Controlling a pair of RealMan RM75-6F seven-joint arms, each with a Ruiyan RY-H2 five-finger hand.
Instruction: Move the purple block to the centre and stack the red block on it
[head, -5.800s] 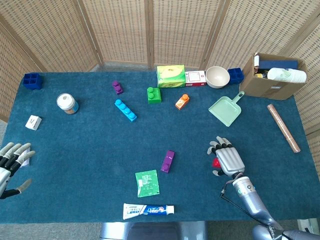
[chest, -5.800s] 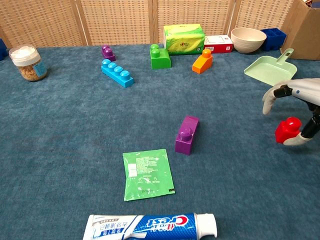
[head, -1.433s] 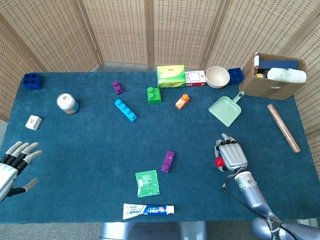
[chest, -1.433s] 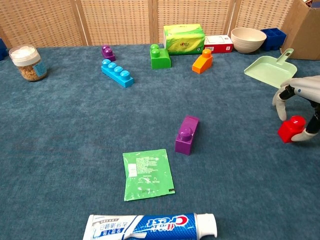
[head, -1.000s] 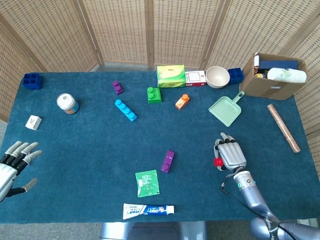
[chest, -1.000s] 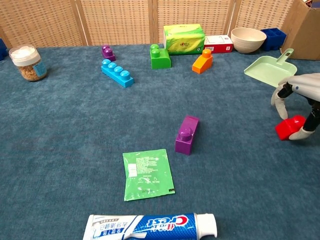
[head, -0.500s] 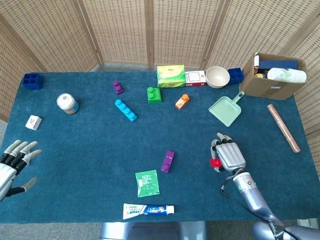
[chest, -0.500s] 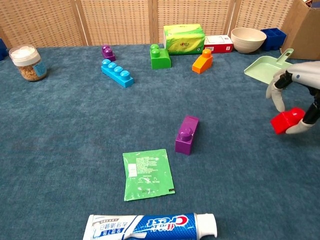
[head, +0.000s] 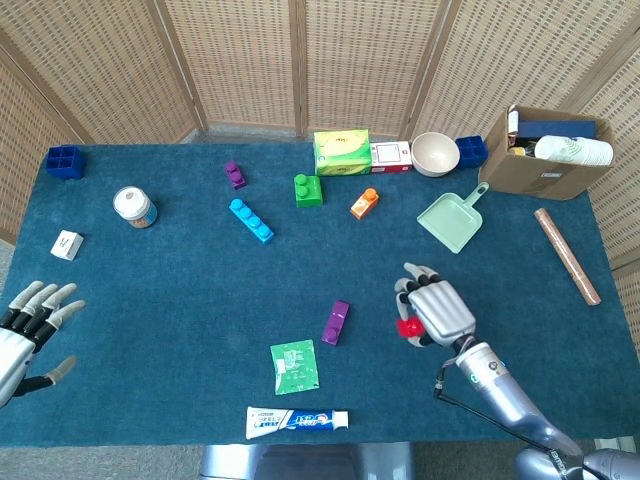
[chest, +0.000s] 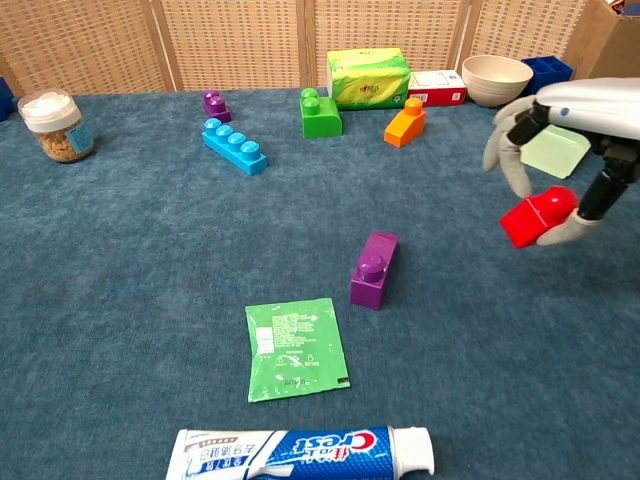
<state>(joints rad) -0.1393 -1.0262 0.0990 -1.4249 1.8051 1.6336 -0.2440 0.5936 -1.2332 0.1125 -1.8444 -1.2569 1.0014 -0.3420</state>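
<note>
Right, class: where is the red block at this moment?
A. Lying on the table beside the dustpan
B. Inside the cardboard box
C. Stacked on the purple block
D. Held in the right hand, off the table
D. The chest view shows the right hand holding the red block above the cloth, to the right of the purple block, which lies alone.

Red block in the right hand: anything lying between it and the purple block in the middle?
Nothing. The head view shows only bare blue cloth between the red block, held in the right hand, and the purple block; the chest view agrees.
</note>
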